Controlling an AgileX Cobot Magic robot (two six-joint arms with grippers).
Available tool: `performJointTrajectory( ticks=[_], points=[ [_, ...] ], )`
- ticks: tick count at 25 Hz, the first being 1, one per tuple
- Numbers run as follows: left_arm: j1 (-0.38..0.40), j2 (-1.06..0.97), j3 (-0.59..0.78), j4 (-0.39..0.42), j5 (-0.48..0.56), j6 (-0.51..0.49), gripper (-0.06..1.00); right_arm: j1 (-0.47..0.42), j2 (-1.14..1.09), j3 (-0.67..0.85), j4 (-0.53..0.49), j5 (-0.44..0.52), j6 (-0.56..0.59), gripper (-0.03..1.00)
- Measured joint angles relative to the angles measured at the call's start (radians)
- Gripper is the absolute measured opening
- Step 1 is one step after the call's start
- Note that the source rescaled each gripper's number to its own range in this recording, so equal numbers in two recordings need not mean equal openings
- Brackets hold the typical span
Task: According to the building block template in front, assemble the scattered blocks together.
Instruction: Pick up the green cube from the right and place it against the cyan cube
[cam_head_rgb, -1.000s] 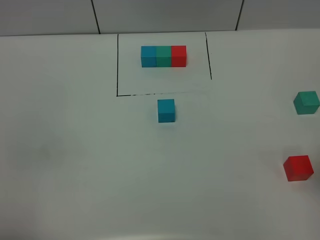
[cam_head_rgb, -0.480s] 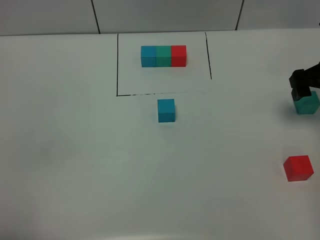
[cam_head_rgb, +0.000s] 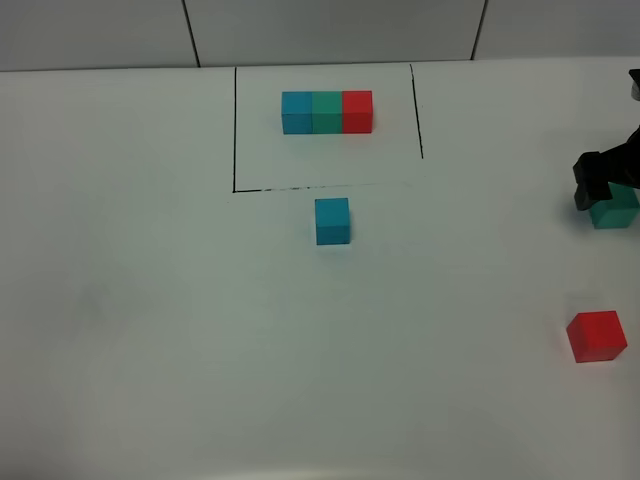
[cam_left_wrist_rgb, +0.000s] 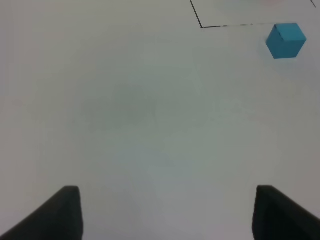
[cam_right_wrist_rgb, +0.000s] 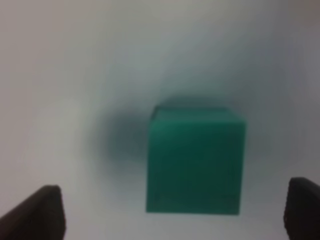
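The building block template (cam_head_rgb: 327, 111) is a blue, teal-green, red row inside a thin black outline at the back. The scattered blue cube (cam_head_rgb: 332, 221) lies just in front of the outline and shows in the left wrist view (cam_left_wrist_rgb: 285, 40). The teal-green cube (cam_head_rgb: 614, 209) sits at the far right and fills the right wrist view (cam_right_wrist_rgb: 195, 162). The red cube (cam_head_rgb: 597, 336) lies nearer, at the right edge. My right gripper (cam_head_rgb: 603, 185) hangs open over the teal-green cube, its fingers (cam_right_wrist_rgb: 45, 207) wide to either side. My left gripper (cam_left_wrist_rgb: 170, 212) is open and empty over bare table.
The white table (cam_head_rgb: 150, 300) ends at a grey panelled wall (cam_head_rgb: 330, 30) behind the template. The black outline's front line (cam_head_rgb: 320, 188) runs just behind the blue cube.
My right gripper has come in from the right edge and now stands over the teal-green cube, a little further left than half a second ago. The cubes have not moved.
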Motion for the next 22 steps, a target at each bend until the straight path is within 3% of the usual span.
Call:
performJointTrajectory(
  ticks=[12, 14, 15, 18, 22],
  points=[
    [0.0, 0.0, 0.0, 0.0, 0.0, 0.0, 0.65, -0.029, 0.127, -0.104, -0.001, 0.068, -0.017, 0.8],
    [0.0, 0.0, 0.0, 0.0, 0.0, 0.0, 0.65, -0.029, 0.136, -0.104, -0.003, 0.082, -0.017, 0.69],
    [0.0, 0.0, 0.0, 0.0, 0.0, 0.0, 0.65, -0.029, 0.139, -0.104, -0.003, 0.086, -0.018, 0.57],
    [0.0, 0.0, 0.0, 0.0, 0.0, 0.0, 0.65, -0.029, 0.139, -0.11, -0.004, 0.096, -0.03, 0.0],
    [0.0, 0.0, 0.0, 0.0, 0.0, 0.0, 0.65, -0.01, 0.124, -0.124, -0.007, 0.111, -0.079, 0.03]
  ],
)
